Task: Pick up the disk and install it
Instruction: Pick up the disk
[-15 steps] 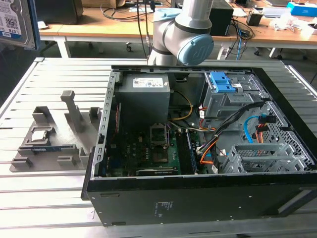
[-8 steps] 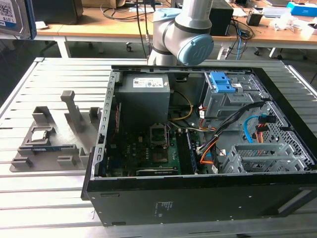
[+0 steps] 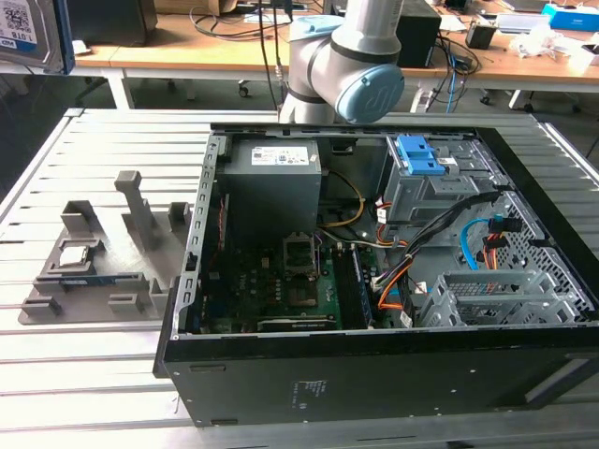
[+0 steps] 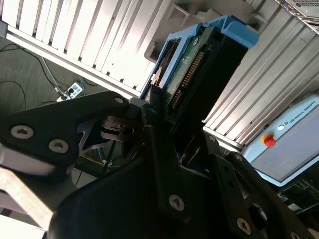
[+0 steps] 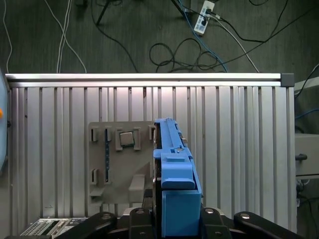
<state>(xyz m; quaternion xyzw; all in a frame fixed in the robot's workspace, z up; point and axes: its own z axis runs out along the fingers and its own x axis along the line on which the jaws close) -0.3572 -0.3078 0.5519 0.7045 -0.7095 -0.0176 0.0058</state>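
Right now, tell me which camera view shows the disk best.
The second wrist view: the disk shows its connector row, one dark face and blue rail. The first wrist view has the disk edge-on, mostly blue rail. The exterior view catches its labelled corner at the frame's edge.

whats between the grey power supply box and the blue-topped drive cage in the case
Loose yellow and black cables cross that gap, as the exterior view shows.

The ribbed metal bench [image 5: 239, 149] carried a grey parts holder [image 5: 112, 164] almost straight below the pincer [image 5: 175, 218], and an open computer case [image 3: 374, 374] farther from it.
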